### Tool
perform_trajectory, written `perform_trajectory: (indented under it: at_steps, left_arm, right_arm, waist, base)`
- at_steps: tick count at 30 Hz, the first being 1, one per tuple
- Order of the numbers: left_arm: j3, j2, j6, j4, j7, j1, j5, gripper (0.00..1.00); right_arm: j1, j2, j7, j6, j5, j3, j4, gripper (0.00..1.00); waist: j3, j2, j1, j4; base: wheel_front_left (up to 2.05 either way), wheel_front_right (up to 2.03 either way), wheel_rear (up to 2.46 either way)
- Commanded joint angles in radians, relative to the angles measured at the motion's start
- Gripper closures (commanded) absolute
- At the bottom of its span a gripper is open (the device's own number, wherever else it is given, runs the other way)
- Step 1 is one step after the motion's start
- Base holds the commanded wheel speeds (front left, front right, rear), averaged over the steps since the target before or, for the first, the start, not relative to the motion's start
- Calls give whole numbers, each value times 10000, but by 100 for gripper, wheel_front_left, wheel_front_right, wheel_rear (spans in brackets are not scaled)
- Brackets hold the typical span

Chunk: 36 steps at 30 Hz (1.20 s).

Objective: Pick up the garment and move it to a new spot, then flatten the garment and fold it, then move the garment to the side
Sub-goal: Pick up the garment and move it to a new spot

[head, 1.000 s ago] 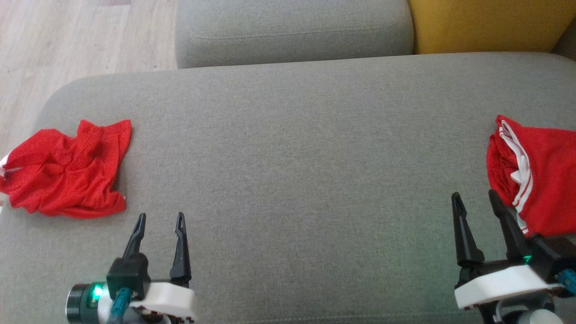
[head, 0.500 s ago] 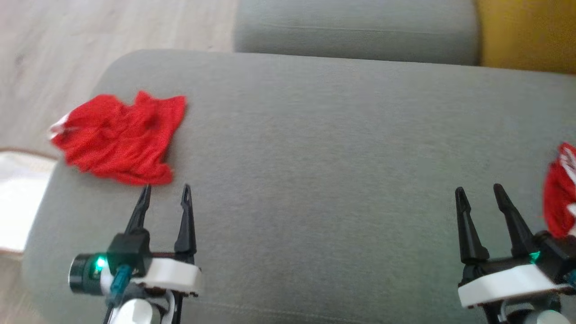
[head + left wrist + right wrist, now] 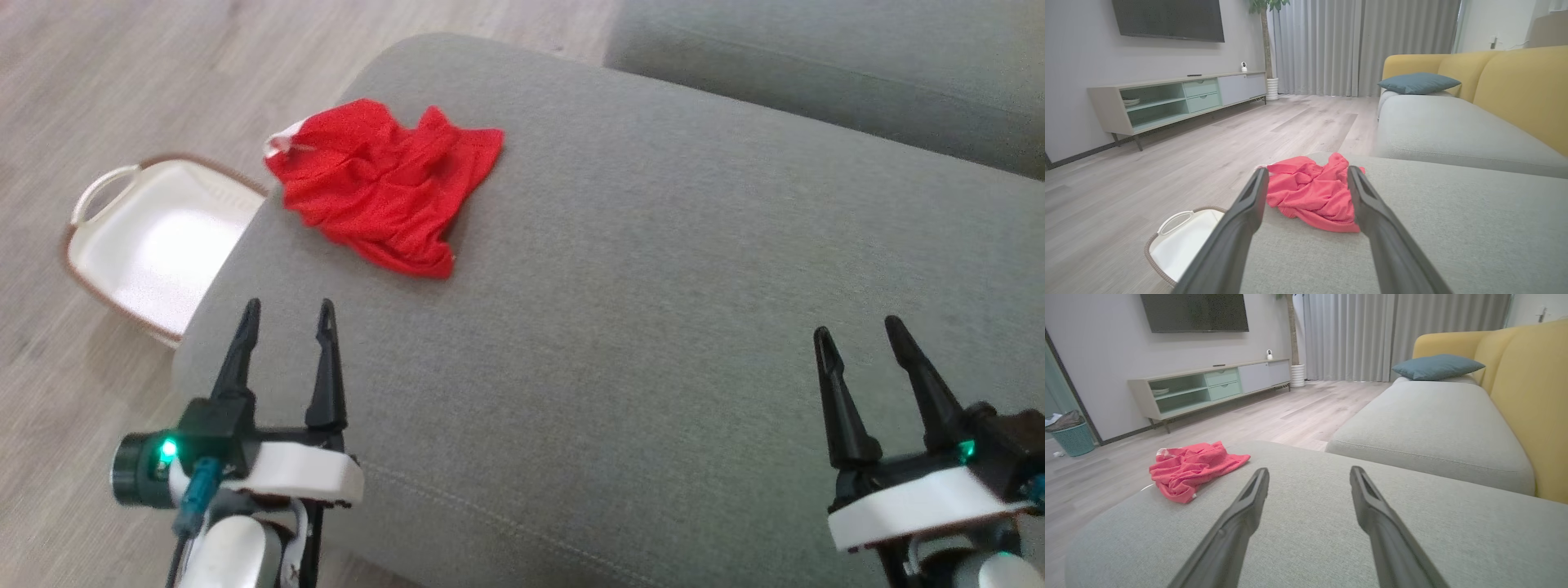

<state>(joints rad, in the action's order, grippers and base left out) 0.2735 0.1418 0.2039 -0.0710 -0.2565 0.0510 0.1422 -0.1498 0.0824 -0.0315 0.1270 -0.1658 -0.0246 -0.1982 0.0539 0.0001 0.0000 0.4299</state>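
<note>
With both grippers, left [image 3: 286, 306] and right [image 3: 857, 335], gaping and empty, the left best reached forward to pinch the crumpled garment [image 3: 384, 184] by a raised fold.

Grey sofa seat [image 3: 653, 327], white basket [image 3: 155, 245] on wood floor [image 3: 122, 73], perhaps wicker-rimmed

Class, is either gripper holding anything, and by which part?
Nothing is held. The left gripper and right gripper are open; the garment lies apart on the cushion.

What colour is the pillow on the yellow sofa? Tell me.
Teal blue; the pillow shows best in the right wrist view.
</note>
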Motion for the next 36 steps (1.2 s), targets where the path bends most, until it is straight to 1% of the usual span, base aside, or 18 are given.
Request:
perform_trajectory:
  at_steps: [1,5,9,13,16,19,22,23,24,25,32,36]
  left_arm:
    - [-511,-23,-30,301,-53,509,-48,0]
    - [-807,-147,-101,304,-53,460,-66,0]
    - [-1070,-348,-187,259,-53,562,-28,0]
    - [-1322,-582,-313,-44,-53,1096,142,0]
    - [-1480,-710,-468,-680,-53,1855,337,0]
    - [-1610,-786,-598,-1647,-53,2780,477,0]
    - [-1723,-834,-841,-2991,-53,3775,720,0]
    - [-1773,-842,-931,-3485,-53,4096,788,0]
    - [-1863,-856,-1107,-4519,-53,4678,933,0]
    - [-1863,-856,-1107,-4519,-53,4678,933,0]
    - [-2007,-798,-1656,-7842,-47,6273,1210,0]
    - [-2048,-704,-1845,-9374,480,7034,1401,0]
  right_arm:
    - [565,315,-35,37,68,-221,-449,0]
    - [704,442,-153,37,91,-229,-576,0]
    - [894,604,-277,37,92,-267,-751,0]
    - [1160,828,-541,37,80,-234,-1061,0]
    - [1389,1106,-785,37,58,-203,-1325,0]
    - [1606,1393,-1042,37,32,-161,-1601,0]
    - [1879,1668,-1230,37,-21,-83,-1850,0]
    - [1971,1750,-1270,37,-45,-78,-1907,0]
    - [2112,1850,-1306,37,-98,-42,-1965,0]
    - [2112,1850,-1306,37,-98,-42,-1965,0]
    - [2343,1918,-1237,37,-260,-28,-1849,0]
    - [2423,1913,-1160,37,-318,-61,-1767,0]
  waist:
    - [191,-1,0,313]
    - [400,-1,0,388]
    - [799,-1,0,290]
    - [1571,-1,0,96]
    - [2263,-1,0,-70]
    - [2954,-1,0,-276]
    - [3577,-1,0,-481]
    - [3742,-1,0,-558]
    - [3970,-1,0,-680]
    - [3970,-1,0,-680]
    - [4217,-1,0,-982]
    - [4234,-1,0,-1070]
  base:
    - [0,0,0]
    - [0,0,0]
    - [0,0,0]
    - [0,0,0]
    - [0,0,0]
    - [0,0,0]
    - [0,0,0]
    - [0,0,0]
    - [0,0,0]
    - [0,0,0]
    - [0,0,0]
    - [0,0,0]
